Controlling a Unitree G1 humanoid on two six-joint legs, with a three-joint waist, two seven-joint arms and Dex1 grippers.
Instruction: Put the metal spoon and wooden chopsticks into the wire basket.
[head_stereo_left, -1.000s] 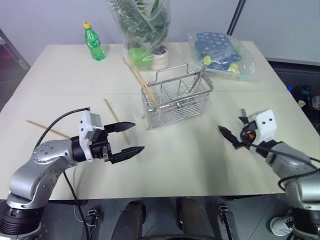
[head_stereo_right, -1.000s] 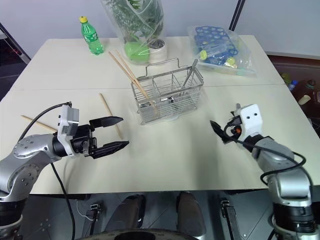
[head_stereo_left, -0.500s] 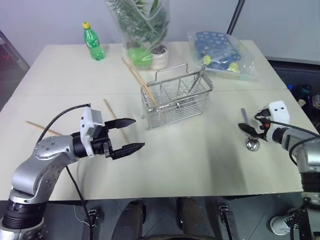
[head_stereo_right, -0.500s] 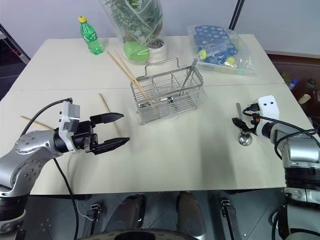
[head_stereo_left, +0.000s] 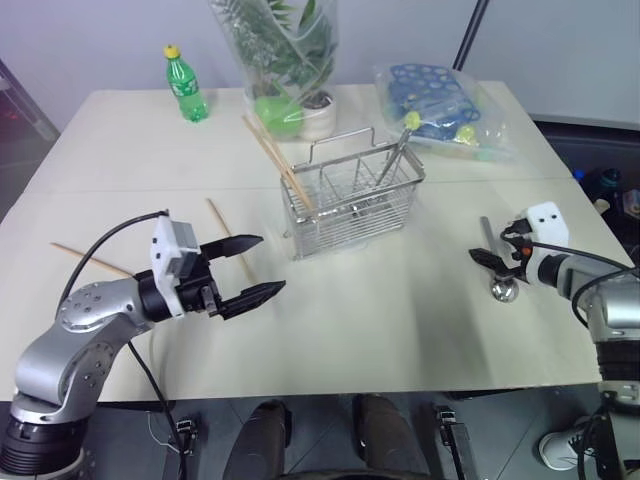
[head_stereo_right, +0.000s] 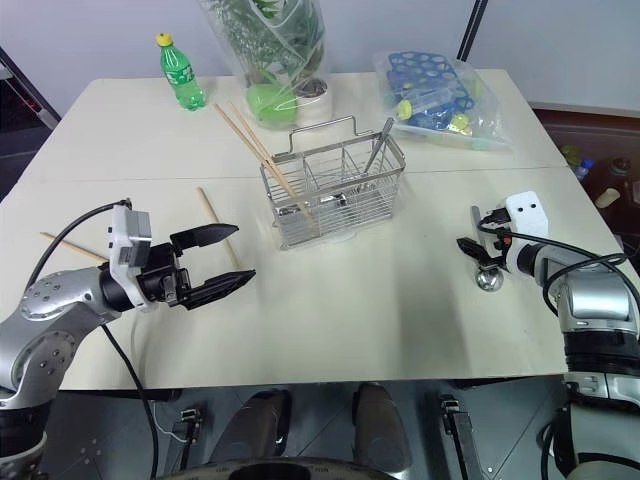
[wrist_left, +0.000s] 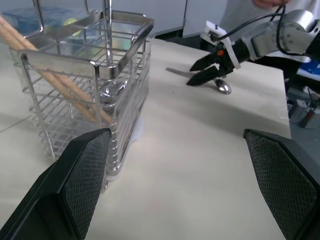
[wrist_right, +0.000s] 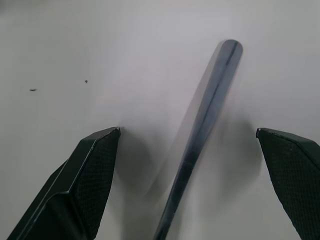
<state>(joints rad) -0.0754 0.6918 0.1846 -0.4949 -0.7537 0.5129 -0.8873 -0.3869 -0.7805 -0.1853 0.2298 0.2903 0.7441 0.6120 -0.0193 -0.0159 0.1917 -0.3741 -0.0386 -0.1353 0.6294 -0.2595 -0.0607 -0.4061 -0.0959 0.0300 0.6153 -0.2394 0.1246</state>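
Right wrist view looks down at a slant on the shiny silver metal spoon (wrist_right: 200, 145), its slim handle lying flat on the pale tabletop (head_stereo_left: 380, 320) between the two spread black fingers (wrist_right: 75, 185) of the right gripper (head_stereo_left: 488, 262) — released, gripping nothing. From the head, the spoon rests near the table's right edge, its bowl towards the robot. Well to its left stands the rectangular silver wire basket (head_stereo_left: 352, 200) with a raised loop handle, two thin light-brown wooden chopsticks (head_stereo_left: 278, 158) already leaning out of its left end. Two more sticks lie loose on the table — one (head_stereo_left: 222, 228) beside the left gripper (head_stereo_left: 252, 270), whose jaws gape empty above the surface, another (head_stereo_left: 92, 260) farther left.
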